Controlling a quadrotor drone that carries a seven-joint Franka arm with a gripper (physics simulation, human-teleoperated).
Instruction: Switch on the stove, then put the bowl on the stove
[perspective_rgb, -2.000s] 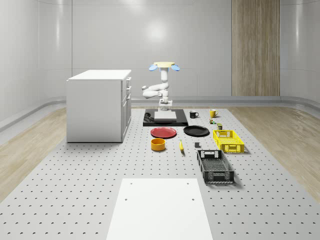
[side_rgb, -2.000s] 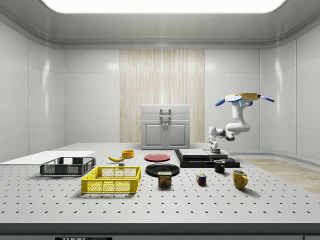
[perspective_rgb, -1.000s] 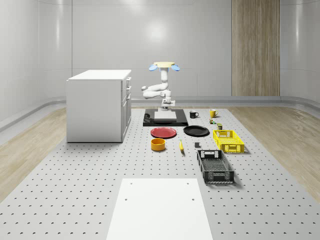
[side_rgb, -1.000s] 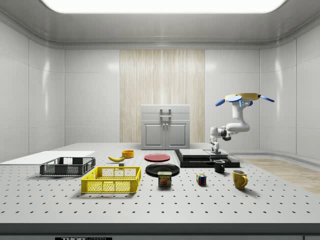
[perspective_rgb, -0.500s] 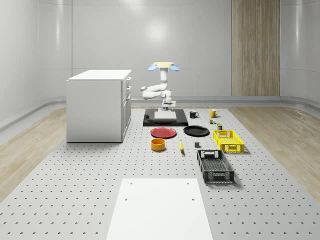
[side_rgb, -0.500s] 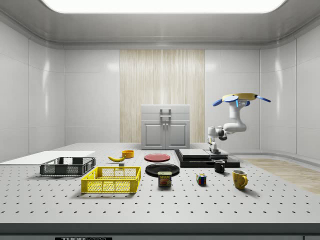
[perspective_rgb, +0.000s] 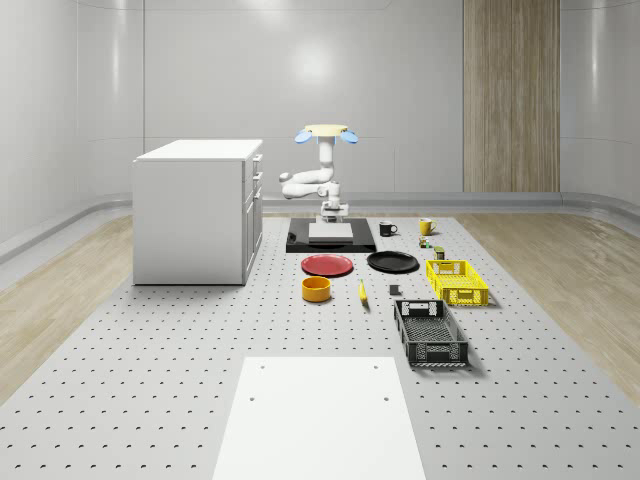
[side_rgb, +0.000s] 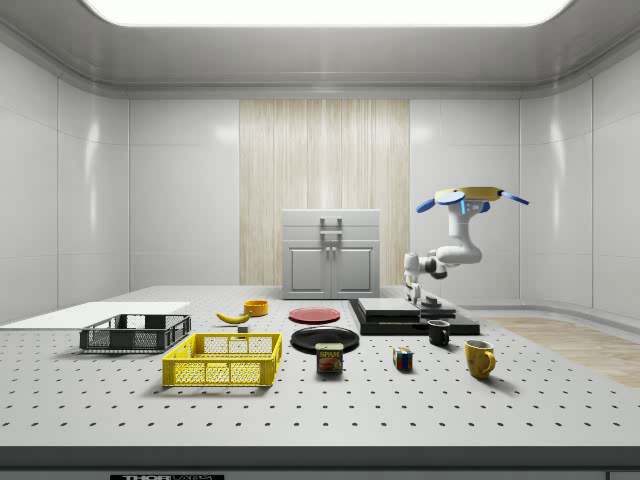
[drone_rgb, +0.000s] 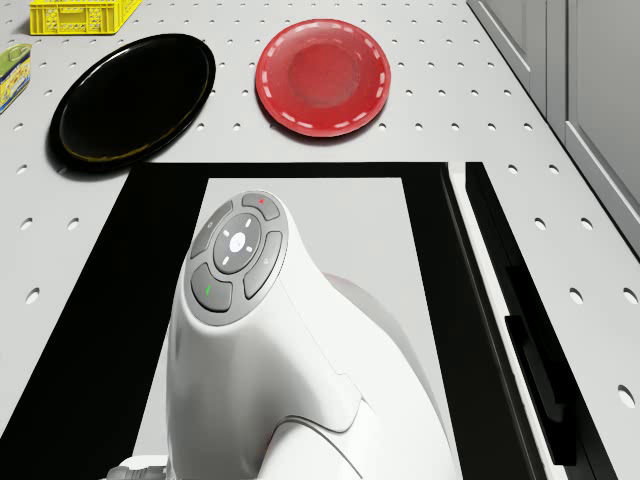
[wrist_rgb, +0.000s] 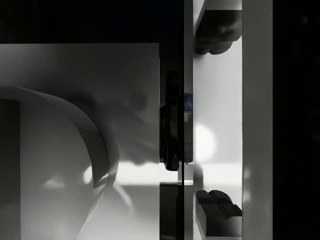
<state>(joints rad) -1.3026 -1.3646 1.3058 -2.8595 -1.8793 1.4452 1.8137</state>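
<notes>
the drone (side_rgb: 472, 197) hovered above the stove (perspective_rgb: 331, 239), its gripper (wrist_rgb: 218, 120) spread wide just over the stove's edge. the bowl (perspective_rgb: 316, 289) sat on the desk (perspective_rgb: 180, 380), well apart.

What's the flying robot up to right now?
Drone hovers above stove; gripper low over stove top. Orange bowl on table by red plate. Nothing blocking.

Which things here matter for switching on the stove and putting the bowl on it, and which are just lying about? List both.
For the job:
- stove
- orange bowl
- gripper, low over the stove, the drone hovering above

Lying about:
- red plate
- black plate
- banana
- yellow crate
- black crate
- two mugs
- cabinet
</notes>
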